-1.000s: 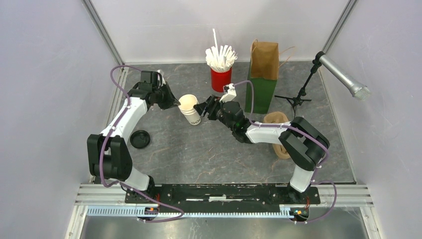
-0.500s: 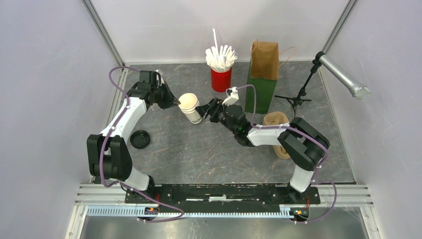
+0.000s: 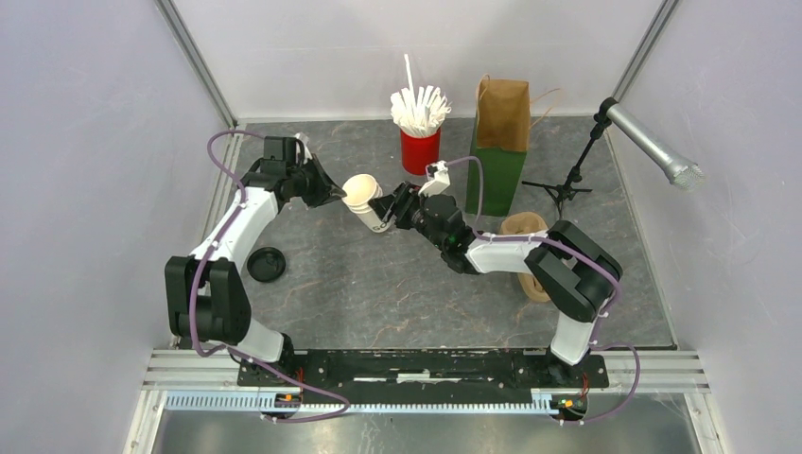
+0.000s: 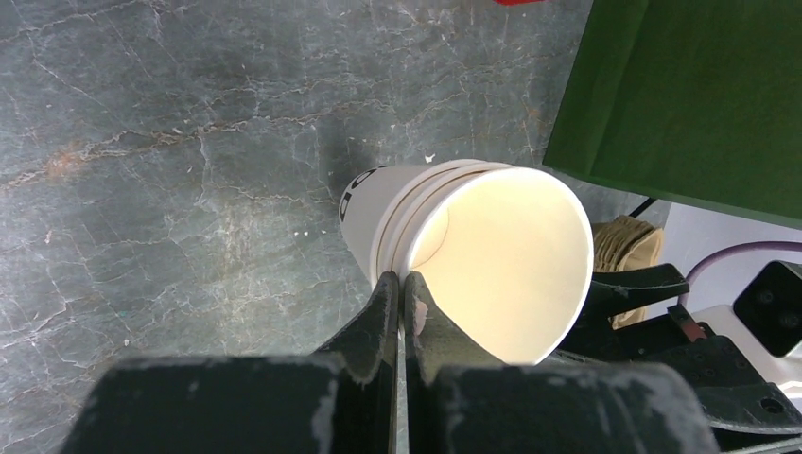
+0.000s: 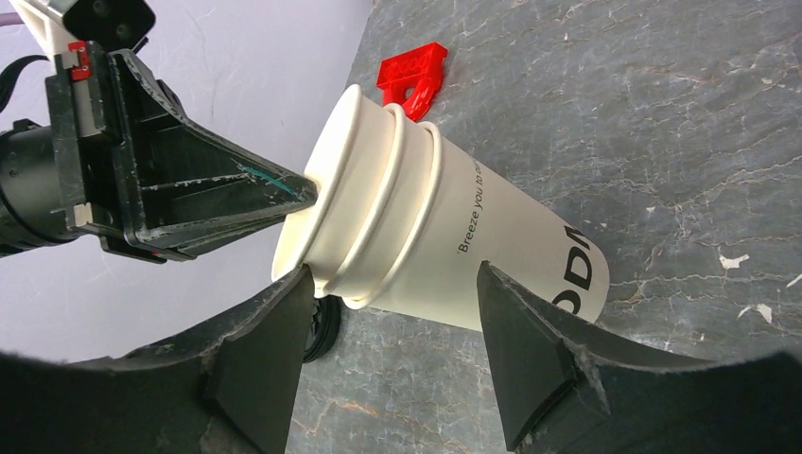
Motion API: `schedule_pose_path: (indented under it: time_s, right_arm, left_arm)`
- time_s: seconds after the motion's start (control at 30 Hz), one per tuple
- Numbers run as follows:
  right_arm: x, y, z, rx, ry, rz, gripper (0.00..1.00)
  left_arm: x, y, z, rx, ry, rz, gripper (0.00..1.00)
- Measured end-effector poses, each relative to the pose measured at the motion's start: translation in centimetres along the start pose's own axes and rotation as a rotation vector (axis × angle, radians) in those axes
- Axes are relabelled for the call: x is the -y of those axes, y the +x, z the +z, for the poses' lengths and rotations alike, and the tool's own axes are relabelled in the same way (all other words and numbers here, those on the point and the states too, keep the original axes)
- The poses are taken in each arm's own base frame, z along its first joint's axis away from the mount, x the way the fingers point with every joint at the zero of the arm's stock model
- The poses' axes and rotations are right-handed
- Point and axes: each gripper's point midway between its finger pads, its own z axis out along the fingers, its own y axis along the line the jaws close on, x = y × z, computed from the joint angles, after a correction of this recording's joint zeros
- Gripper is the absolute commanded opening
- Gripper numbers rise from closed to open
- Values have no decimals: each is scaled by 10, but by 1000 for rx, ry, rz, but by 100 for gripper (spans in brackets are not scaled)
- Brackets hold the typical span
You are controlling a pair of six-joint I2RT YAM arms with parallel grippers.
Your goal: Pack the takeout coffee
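Grey tabletop [image 3: 397, 293]: left end effector [image 4: 399, 288] pinches white cup stack [image 5: 444, 236], right end effector [image 5: 392, 284] spread.

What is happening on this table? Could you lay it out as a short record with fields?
left claw: shut, pinching the rim of the top cup
right claw: open, one finger on each side of the cup stack
cup stack: white paper cups nested together, three rims showing, tilted, no lid on
black lid: lying loose on the table beside the left arm
back of table: red cup full of white sticks; green paper bag, brown inside
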Motion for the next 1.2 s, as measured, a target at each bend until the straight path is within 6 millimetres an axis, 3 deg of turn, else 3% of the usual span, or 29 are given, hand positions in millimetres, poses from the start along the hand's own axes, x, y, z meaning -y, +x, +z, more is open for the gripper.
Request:
schedule_pose_path:
  time_s: [0.9,1.07,1.2]
  right_arm:
    - [33,17,15,-42,137,-42,68]
    - [32,12,19,-34,142,-72,68]
    - [25,6,25,-23,132,-90,68]
  left_arm:
    - [14,-11,-8,36,51,-38,2]
    - [25,-24,-18,59,49,-29,2]
    - [39,-46,-32,124,44,-2,2]
